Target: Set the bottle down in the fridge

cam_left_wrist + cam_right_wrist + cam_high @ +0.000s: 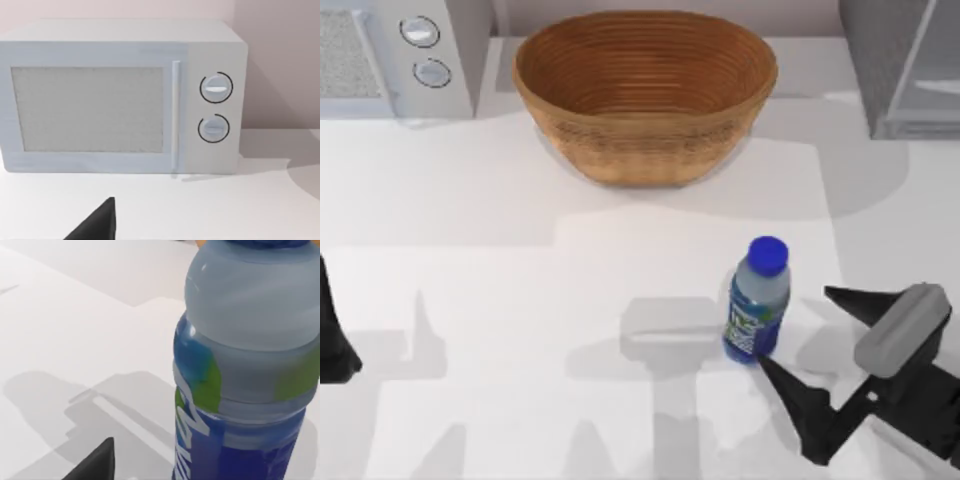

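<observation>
matte black right gripper (820, 330) with two long tapering fingers (800, 405) ending in sharp points, joined to a blocky black wrist body. rounded grey cylindrical housing (900, 328) mounted on top. small pale mark near the finger base. dark black left arm segment (332, 335) at table's left edge, plain, unmarked.

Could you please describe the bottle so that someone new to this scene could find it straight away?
Start from the big woven basket at the back of the white table; come forward and slightly right to the bottle, standing upright just ahead of the open right gripper. It is the only small clear item, with a bright blue cap and blue-green label.
</observation>
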